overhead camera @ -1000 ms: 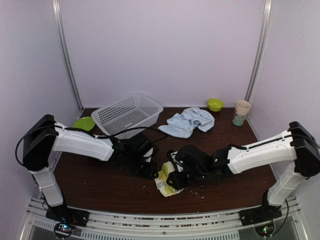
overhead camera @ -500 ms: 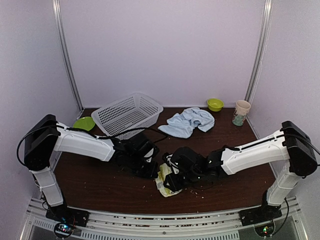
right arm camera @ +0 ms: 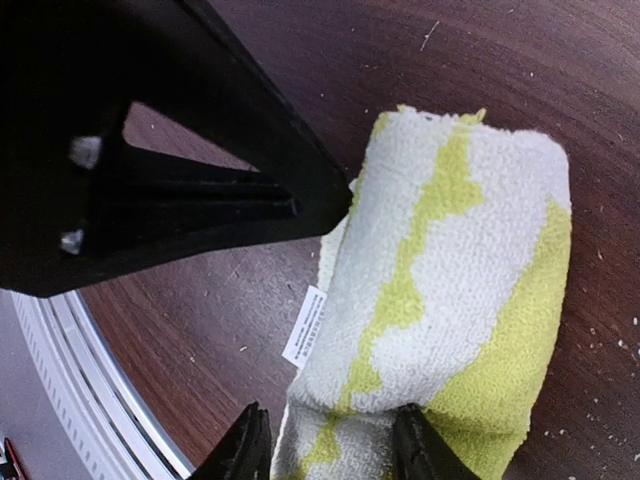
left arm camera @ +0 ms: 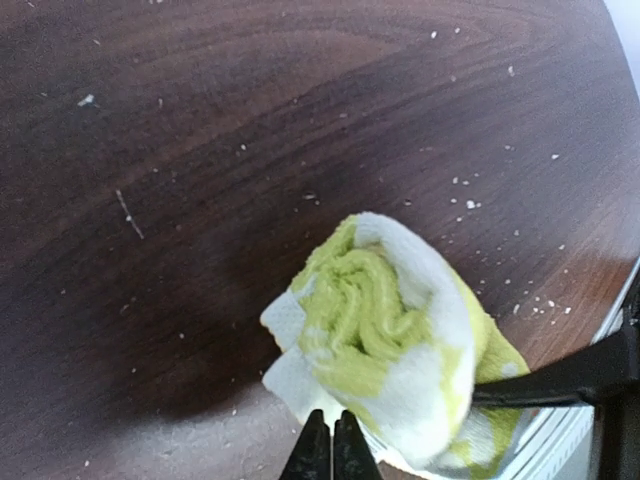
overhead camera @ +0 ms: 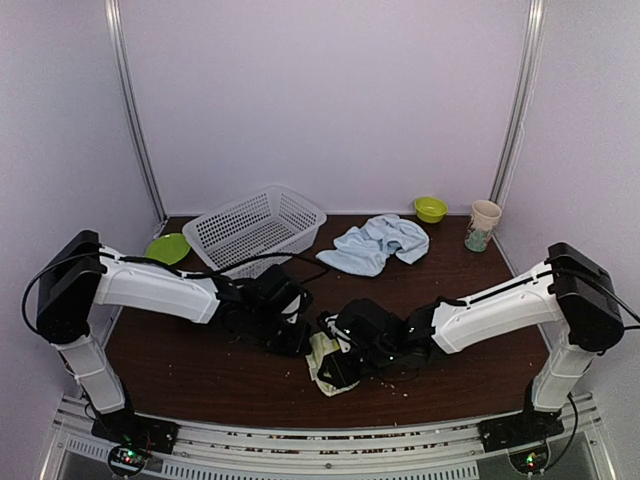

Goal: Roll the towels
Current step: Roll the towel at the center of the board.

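One roll looks finished: left gripper (left arm camera: 329,452) just snapped shut, empty, beside the lemon towel (left arm camera: 400,330), right gripper (right arm camera: 330,418) half-open, clasping it.

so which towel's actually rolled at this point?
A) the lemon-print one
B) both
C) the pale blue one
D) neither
A: the lemon-print towel sits as a tight roll on the table, its spiral end showing in the left wrist view and the right gripper astride one end, while the pale blue towel lies crumpled at the far side beside the white mesh basket.
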Available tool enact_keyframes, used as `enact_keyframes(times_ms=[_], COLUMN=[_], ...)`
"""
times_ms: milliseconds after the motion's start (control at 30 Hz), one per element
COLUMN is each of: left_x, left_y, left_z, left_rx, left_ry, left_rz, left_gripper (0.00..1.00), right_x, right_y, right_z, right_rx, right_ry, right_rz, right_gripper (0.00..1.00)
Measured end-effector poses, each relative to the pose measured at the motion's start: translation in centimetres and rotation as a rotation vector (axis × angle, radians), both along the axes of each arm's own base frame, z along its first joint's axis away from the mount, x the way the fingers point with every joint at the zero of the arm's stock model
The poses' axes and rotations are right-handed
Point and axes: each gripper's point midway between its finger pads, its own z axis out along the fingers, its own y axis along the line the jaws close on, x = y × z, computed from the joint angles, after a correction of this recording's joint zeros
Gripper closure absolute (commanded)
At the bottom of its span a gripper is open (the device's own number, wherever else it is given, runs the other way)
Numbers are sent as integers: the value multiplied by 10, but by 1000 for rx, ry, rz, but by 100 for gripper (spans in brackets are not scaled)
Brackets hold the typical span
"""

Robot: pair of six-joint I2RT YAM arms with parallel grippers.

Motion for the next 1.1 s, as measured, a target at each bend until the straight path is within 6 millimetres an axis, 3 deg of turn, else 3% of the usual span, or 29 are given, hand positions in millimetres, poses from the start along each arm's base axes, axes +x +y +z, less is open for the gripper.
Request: enact_keyframes(times_ms=[267, 567, 800, 1100], left_x=[2, 13, 17, 22], left_y=[3, -15, -22, -31], left_z=[33, 46, 34, 22], left_rx=[-61, -94, -76, -92], left_ry=[-55, -73, -60, -49], left_rz=[14, 11, 10, 8], left_gripper=[97, 97, 97, 99], right_x=[0, 1, 1, 1], right_y=[4, 5, 5, 2], right_z=[0, 1, 1, 0], right_rx=[17, 22, 24, 19], right_ry=[3, 1, 2, 24], right_rz=[-2, -3, -6, -35], right_gripper=[52, 49, 48, 37])
